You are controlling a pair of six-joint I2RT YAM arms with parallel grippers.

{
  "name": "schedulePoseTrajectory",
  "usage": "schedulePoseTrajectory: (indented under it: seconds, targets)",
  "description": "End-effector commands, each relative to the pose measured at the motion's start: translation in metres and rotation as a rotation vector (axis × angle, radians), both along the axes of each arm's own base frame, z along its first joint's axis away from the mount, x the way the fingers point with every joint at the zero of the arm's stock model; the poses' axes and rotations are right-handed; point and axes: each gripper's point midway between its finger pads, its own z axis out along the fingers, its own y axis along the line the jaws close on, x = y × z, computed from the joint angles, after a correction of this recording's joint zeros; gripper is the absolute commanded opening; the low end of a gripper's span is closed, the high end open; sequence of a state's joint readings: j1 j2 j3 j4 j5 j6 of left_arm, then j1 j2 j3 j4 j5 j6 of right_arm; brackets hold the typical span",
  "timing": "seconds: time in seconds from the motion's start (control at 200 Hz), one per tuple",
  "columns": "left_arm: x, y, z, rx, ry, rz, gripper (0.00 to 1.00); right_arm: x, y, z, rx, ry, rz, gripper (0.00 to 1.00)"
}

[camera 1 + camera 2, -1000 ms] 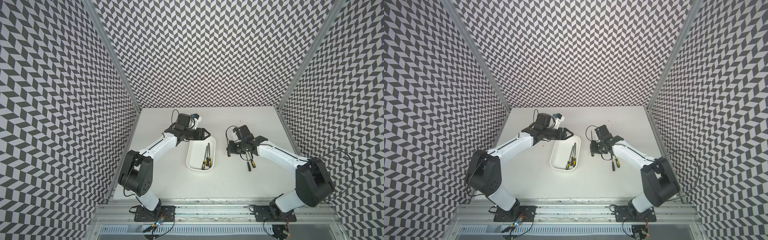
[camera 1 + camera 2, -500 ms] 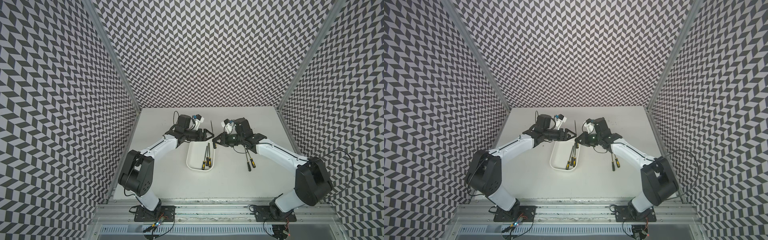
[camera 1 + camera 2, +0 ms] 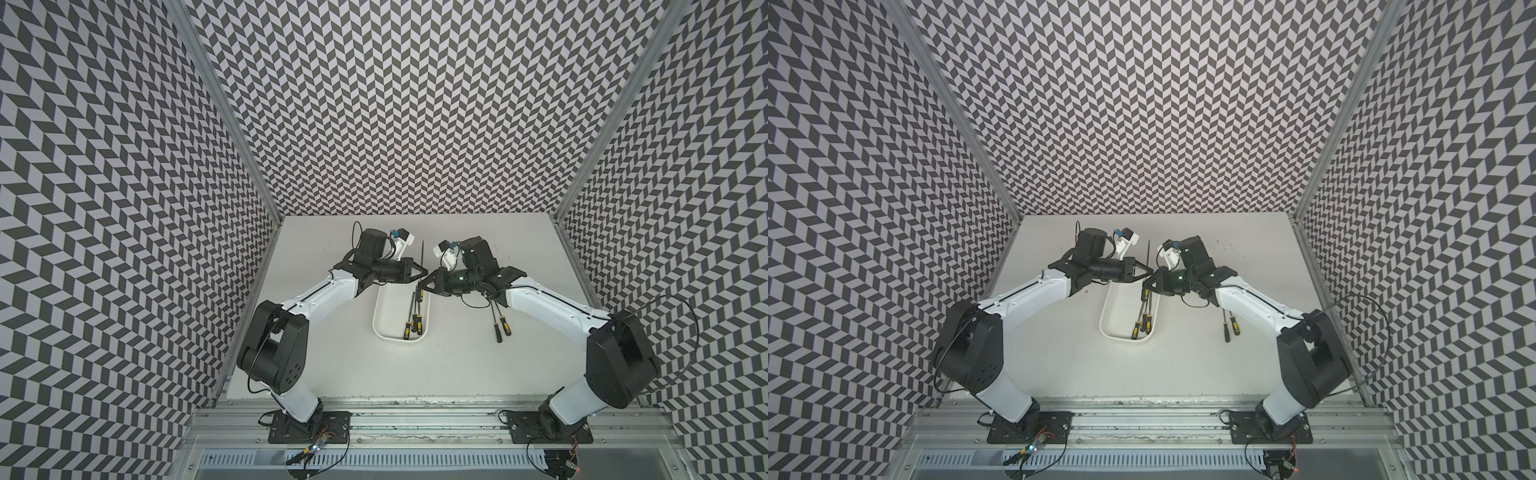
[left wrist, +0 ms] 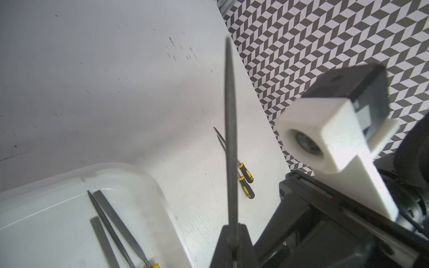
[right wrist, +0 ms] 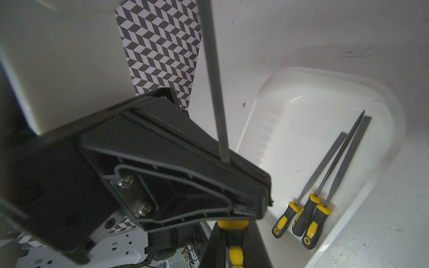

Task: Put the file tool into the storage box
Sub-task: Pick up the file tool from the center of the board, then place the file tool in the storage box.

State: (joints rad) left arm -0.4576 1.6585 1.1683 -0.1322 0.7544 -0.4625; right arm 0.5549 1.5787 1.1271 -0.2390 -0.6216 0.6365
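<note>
Left gripper (image 3: 424, 272) now clamps the file (image 3: 422, 252) (right gripper (image 3: 421, 285) still grips its handle)

Chevron-patterned walls (image 3: 415, 104) enclosed the white table (image 3: 457, 374) on three sides. An aluminium rail (image 3: 415, 411) ran along its front edge.

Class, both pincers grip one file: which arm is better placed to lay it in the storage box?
Left, probably. The left pincer grips the file by its blade, and the storage box lies nearer its arm. The right pincer holds the handle and must let go.
</note>
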Motion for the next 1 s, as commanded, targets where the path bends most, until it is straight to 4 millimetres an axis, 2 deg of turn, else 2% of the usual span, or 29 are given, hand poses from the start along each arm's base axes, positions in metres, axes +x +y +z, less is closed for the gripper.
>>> schedulePoseTrajectory:
  seconds: [0.0,0.08,0.18,0.326,0.576,0.876,0.997]
  targets:
    - [0.005,0.012,-0.003,0.068,-0.038,0.032,0.00,0.010,-0.001,0.021,0.016,-0.056,-0.024,0.18]
    - [0.002,0.018,-0.009,0.115,-0.048,0.038,0.00,0.016,-0.007,0.017,-0.059,-0.063,-0.047,0.46]
    - [-0.003,0.030,-0.026,0.190,-0.041,0.058,0.00,0.026,-0.022,0.018,-0.158,-0.109,-0.102,0.58]
    - [-0.014,0.040,-0.056,0.253,0.010,0.065,0.00,0.032,-0.037,0.020,-0.186,-0.126,-0.135,0.60]
    - [-0.025,0.052,-0.113,0.392,0.093,0.060,0.00,0.031,-0.048,0.003,-0.198,-0.085,-0.147,0.59]
    - [-0.038,0.068,-0.156,0.506,0.182,0.075,0.00,0.033,-0.060,0.003,-0.195,-0.079,-0.175,0.58]
    - [-0.038,0.066,-0.163,0.516,0.203,0.067,0.00,0.034,-0.064,0.000,-0.194,-0.068,-0.180,0.58]
